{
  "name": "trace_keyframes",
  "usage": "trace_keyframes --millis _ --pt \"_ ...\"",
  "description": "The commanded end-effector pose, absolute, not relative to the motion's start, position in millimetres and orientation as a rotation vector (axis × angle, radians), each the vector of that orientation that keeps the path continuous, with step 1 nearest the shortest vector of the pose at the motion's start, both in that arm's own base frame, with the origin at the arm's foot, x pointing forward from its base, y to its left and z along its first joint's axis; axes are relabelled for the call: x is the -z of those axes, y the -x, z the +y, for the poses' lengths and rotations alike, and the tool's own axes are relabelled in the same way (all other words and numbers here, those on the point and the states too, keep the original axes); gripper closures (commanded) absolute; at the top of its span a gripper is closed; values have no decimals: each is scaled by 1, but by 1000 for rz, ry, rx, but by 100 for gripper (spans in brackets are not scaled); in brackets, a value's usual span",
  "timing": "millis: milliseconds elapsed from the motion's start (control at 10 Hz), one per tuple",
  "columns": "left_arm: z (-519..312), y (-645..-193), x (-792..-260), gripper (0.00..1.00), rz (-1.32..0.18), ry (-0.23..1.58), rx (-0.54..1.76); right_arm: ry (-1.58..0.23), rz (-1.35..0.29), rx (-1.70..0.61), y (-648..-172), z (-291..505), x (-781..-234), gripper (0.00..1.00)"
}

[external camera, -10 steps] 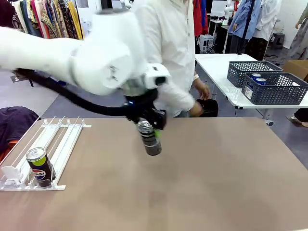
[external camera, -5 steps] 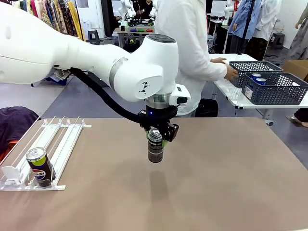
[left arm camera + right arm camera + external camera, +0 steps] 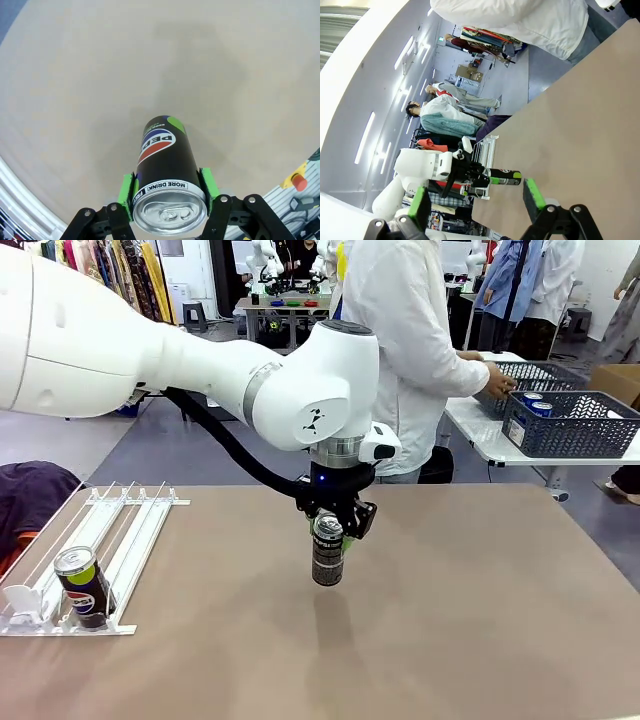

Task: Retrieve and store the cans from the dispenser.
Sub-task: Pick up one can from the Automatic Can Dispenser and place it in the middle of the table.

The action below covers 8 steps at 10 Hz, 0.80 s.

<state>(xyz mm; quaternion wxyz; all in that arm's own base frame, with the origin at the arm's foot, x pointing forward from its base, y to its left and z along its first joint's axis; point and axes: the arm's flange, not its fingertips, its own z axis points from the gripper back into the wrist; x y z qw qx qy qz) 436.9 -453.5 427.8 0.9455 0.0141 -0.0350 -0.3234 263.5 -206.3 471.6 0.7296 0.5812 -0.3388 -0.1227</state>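
The black Pepsi can (image 3: 327,562) hangs upright over the middle of the surface (image 3: 480,620), base close above it or touching, I cannot tell which. I grip it near its silver top so it can be set down standing. My left hand (image 3: 331,535) is clenched on it from above, and my right hand (image 3: 476,197) is spread and empty. A second can (image 3: 82,585) waits at the low end of the dispenser (image 3: 125,525), well apart.

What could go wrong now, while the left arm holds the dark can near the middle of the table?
1. The left fingers pinch the can only near its top rim, so it may swing or slip.
2. The can is slim; if released before its base sits flat on the table, it could topple and roll.
3. The baskets stand far off beside the person, perhaps beyond reach.
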Motion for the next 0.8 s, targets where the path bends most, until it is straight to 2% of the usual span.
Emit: trace_keyframes --millis 0,100,200,300,700 --pt "-448 -442 -433 100 -60 12 672 -1301 -772 271 -266 -205 -475 0" --pt "-447 -442 -431 100 -54 17 669 -1301 -772 271 -266 -205 -475 0" --pt "-447 -443 -432 48 -56 15 663 -1301 -772 271 -266 -205 -475 0" --pt "-446 -442 -432 0 -52 13 657 -1301 -772 271 -266 -205 -475 0" --pt "-439 -442 -442 0 -74 46 632 -1301 -772 271 -266 -205 -475 0"
